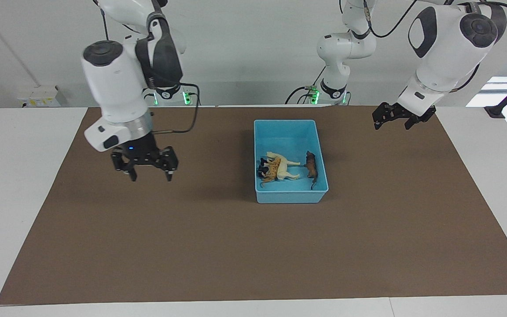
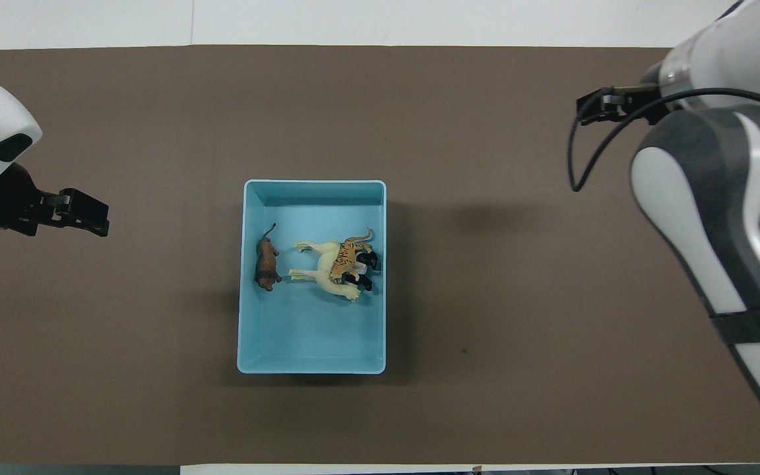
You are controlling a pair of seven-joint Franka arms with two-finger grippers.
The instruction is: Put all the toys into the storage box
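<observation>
The light blue storage box [image 1: 291,121] stands in the middle of the brown mat; it also shows in the overhead view [image 2: 314,183]. All the toys lie inside it. The cream-white horse [image 1: 285,170] [image 2: 319,272] lies on its side with the orange tiger [image 1: 272,170] [image 2: 346,258] on top of it. The panda [image 1: 262,166] [image 2: 367,261] lies against the box wall toward the right arm's end. The brown lion [image 1: 311,167] [image 2: 266,264] lies apart, toward the left arm's end. My right gripper [image 1: 150,172] [image 2: 592,112] hangs open and empty over bare mat. My left gripper [image 1: 393,123] [image 2: 97,221] is open and empty over the mat's edge.
The brown mat [image 1: 236,246] covers most of the white table [image 1: 20,185]. A black cable [image 1: 192,114] hangs from the right arm over the mat. No loose things lie on the mat outside the box.
</observation>
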